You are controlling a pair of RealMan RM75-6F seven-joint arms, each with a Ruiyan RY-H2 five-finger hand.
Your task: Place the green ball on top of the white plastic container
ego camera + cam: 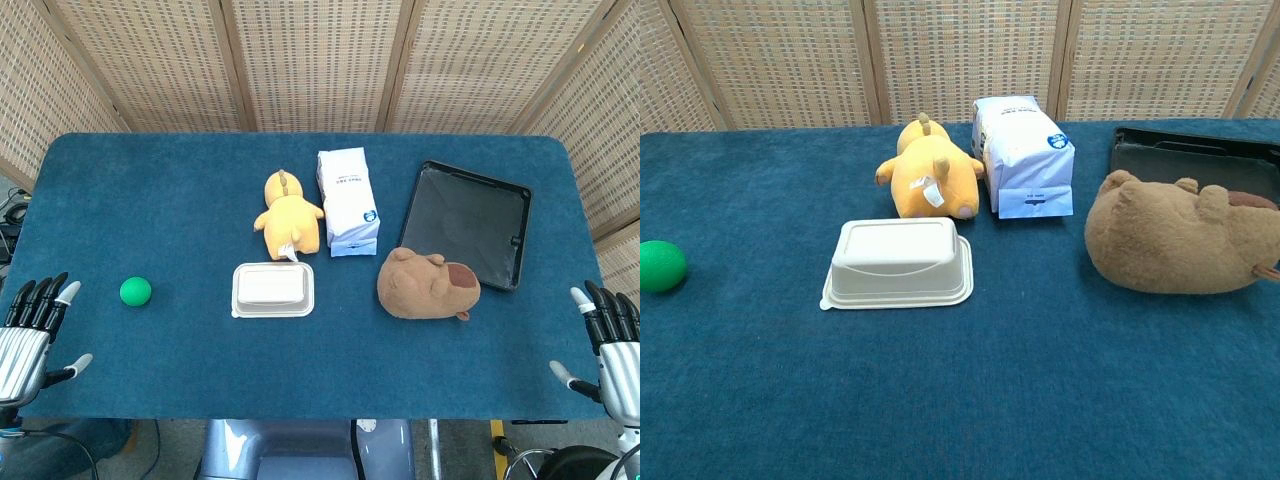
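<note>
The green ball [135,291] [660,266] lies on the blue table, left of centre. The white plastic container [273,289] [899,263] sits upside down near the table's middle, a short way right of the ball. My left hand [32,329] hovers at the near left edge, fingers spread, holding nothing, left of the ball. At the near right edge my right hand [607,345] is likewise spread and empty. Neither hand shows in the chest view.
A yellow plush [289,215] [931,179] lies just behind the container. A white and blue carton [347,200] [1025,154] stands beside it. A brown plush [427,285] [1185,240] rests right of the container, with a black tray [470,222] [1193,158] behind.
</note>
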